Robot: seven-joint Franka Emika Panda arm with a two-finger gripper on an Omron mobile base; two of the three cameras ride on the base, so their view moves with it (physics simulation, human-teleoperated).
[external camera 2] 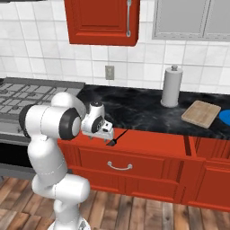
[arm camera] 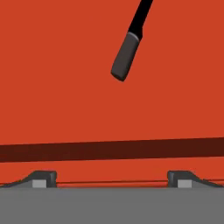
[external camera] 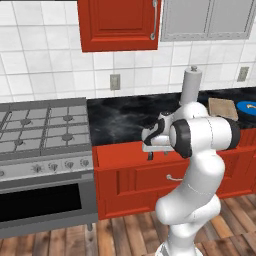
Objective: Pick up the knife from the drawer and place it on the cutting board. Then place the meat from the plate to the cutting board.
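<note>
Red drawer (external camera 2: 148,140) open, knife (arm camera: 129,46) inside

A home kitchen: a gas stove (external camera: 44,127) with knobs and an oven beneath stands beside red cabinets (external camera 2: 148,168) under a black marble countertop (external camera 2: 134,110). White wall tiles (external camera: 40,75), a paper-towel roll (external camera 2: 172,86), a wooden cutting board (external camera 2: 201,113) and plank flooring (external camera 2: 134,213) fit the picture.

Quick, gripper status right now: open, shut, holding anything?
Gripper: open and empty, poised above the open drawer, with the knife lying untouched ahead of its fingertips.
</note>
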